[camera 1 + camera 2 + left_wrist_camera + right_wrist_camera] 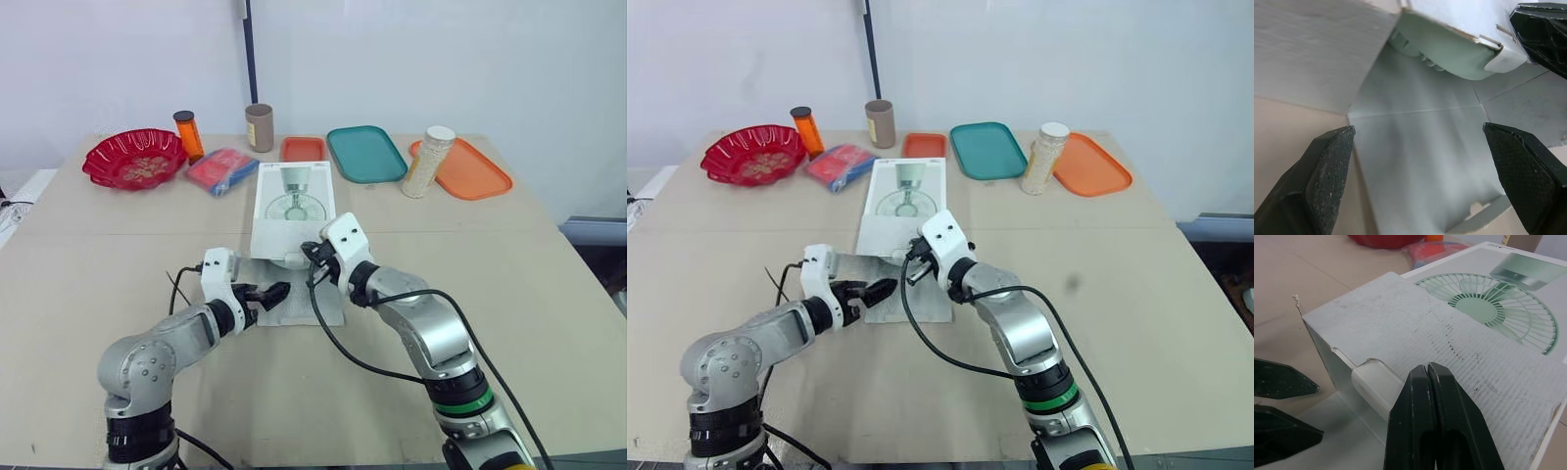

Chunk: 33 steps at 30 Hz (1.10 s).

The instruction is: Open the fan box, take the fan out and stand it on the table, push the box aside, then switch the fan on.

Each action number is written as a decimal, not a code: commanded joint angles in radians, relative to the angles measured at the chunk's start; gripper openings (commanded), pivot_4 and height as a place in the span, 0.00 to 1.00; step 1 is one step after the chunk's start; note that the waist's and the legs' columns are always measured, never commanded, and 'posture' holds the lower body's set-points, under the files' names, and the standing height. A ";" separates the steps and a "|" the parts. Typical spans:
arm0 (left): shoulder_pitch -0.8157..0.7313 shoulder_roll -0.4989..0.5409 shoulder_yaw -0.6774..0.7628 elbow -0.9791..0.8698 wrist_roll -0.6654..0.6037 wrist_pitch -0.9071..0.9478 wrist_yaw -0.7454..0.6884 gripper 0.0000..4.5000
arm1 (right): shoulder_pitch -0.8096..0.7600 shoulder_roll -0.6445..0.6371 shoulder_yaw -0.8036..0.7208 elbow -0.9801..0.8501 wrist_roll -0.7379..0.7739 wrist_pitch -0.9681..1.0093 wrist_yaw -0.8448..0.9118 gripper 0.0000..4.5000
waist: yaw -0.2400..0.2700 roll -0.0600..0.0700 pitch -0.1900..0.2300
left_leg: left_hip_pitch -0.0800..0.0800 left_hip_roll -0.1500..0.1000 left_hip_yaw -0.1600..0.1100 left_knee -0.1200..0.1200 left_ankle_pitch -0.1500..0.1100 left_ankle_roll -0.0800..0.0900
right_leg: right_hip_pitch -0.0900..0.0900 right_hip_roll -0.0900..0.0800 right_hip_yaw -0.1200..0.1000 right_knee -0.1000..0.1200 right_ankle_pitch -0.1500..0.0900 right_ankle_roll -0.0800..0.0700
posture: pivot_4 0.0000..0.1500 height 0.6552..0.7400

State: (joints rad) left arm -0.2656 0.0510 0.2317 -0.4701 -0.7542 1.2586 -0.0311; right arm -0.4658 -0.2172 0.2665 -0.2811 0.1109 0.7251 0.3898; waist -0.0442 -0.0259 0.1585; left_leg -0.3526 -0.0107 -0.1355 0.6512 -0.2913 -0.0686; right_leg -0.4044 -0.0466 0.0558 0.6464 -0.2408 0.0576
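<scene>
Left gripper gapes at the opened fan box, green fan inside.

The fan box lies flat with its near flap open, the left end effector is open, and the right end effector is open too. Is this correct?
One point is wrong: the right end effector is shut, fingers pressed together at the fan box, as the right wrist view shows. The flap and left end effector are as you say.

The fan box lies flat on the bench, with its near flap folded out. The right claw is at the near end of the box. The left claw is over the flap.
</scene>
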 commanded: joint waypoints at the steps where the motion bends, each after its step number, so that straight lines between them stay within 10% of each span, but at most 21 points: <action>1: 0.002 -0.033 0.007 0.009 -0.019 -0.049 -0.003 0.99 | 0.026 -0.006 0.016 0.019 -0.008 0.038 0.000 0.00 | 0.000 0.000 0.000 | 0.000 0.000 0.000 0.000 0.000 0.000 | 0.000 0.000 0.000 0.000 0.000 0.000 | 1.00 1.00; 33: 0.014 -0.077 -0.052 0.130 0.074 -0.306 0.008 0.90 | 0.035 -0.011 0.014 -0.009 -0.011 0.063 0.001 0.00 | 0.000 0.000 0.000 | 0.000 0.000 0.000 0.000 0.000 0.000 | 0.000 0.000 0.000 -0.001 0.000 0.001 | 1.00 1.00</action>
State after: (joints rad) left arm -0.2338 -0.0273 0.1711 -0.3286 -0.6817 0.9864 -0.0162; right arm -0.4568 -0.2237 0.2656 -0.3124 0.1025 0.7550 0.3889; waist -0.0442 -0.0258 0.1584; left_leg -0.3526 -0.0107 -0.1355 0.6510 -0.2914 -0.0687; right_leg -0.4042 -0.0464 0.0560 0.6459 -0.2412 0.0583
